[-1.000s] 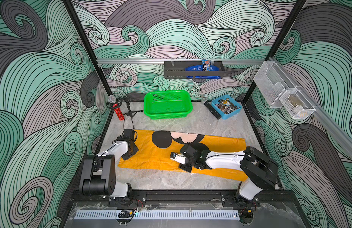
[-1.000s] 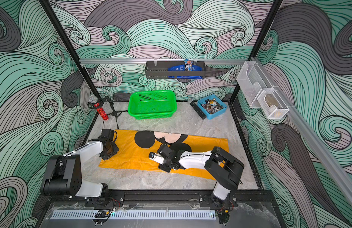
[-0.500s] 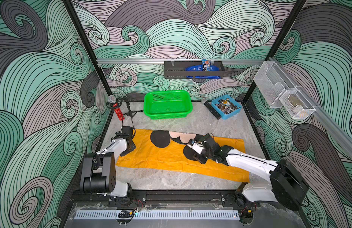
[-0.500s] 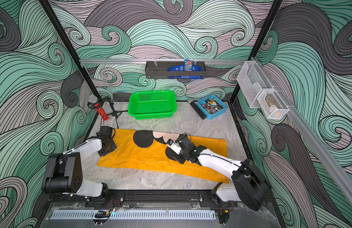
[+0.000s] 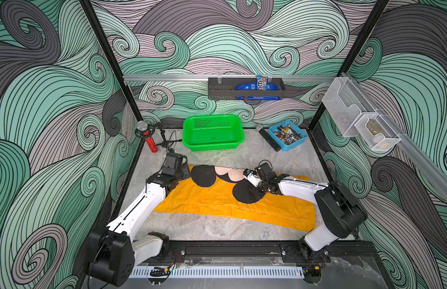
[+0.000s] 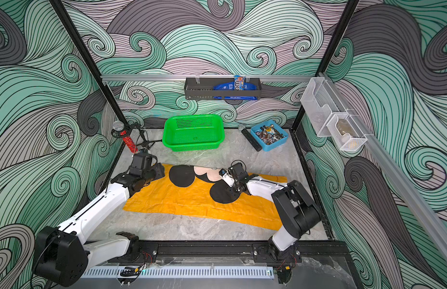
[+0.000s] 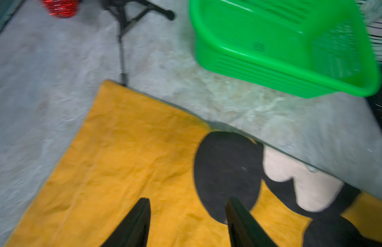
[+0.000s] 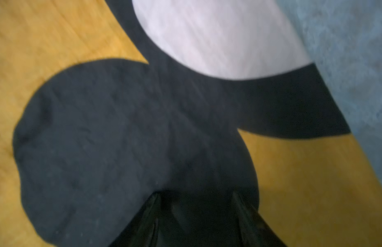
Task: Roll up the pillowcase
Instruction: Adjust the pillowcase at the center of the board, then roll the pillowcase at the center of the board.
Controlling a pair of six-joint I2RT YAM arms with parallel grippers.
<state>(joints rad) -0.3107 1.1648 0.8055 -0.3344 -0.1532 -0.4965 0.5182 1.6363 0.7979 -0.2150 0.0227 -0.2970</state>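
The pillowcase (image 5: 217, 202) (image 6: 189, 202) lies spread flat across the table, mustard-yellow side up, with a black-and-beige mouse-head print along its far edge. My left gripper (image 5: 184, 172) (image 6: 160, 172) hovers at the cloth's far left corner. In the left wrist view its fingers stand apart (image 7: 188, 200) over the yellow cloth (image 7: 121, 160) with nothing between them. My right gripper (image 5: 253, 193) (image 6: 230, 193) sits low over the black ear of the print. It is open (image 8: 195, 194) above the dark fabric (image 8: 100, 128).
A green basket (image 5: 212, 132) (image 7: 282, 53) stands just beyond the cloth. A red microphone on a black tripod (image 5: 150, 140) stands at the far left. A blue bin of small parts (image 5: 287, 135) and a black bar (image 5: 270, 140) lie at the far right.
The left gripper's jaws have opened and it has moved toward the far left corner of the cloth. The right gripper has moved right, from the cloth's middle to the black ear.
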